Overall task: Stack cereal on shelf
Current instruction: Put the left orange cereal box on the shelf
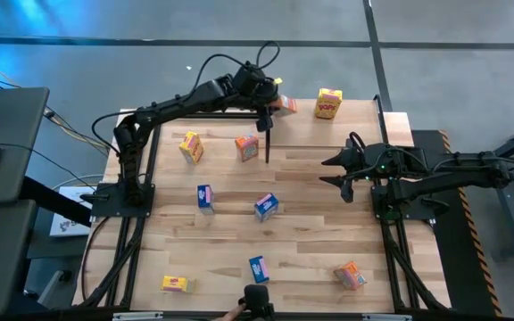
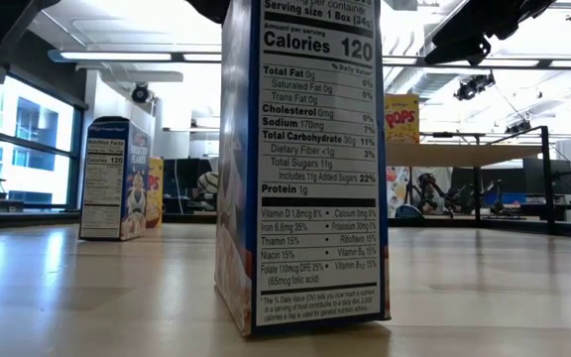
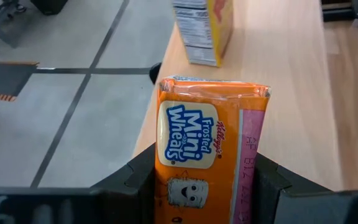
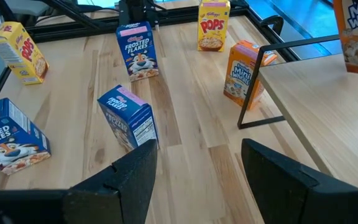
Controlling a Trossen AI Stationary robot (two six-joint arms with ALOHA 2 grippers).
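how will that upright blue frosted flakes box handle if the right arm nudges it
The small blue cardboard Frosted Flakes box stands upright, so it probably tips rather than slides. It looks light and hollow, likely denting under a hard squeeze. The slatted wooden tabletop looks smooth.

Slatted wooden tabletop [image 1: 310, 232], grey floor [image 1: 105, 36]
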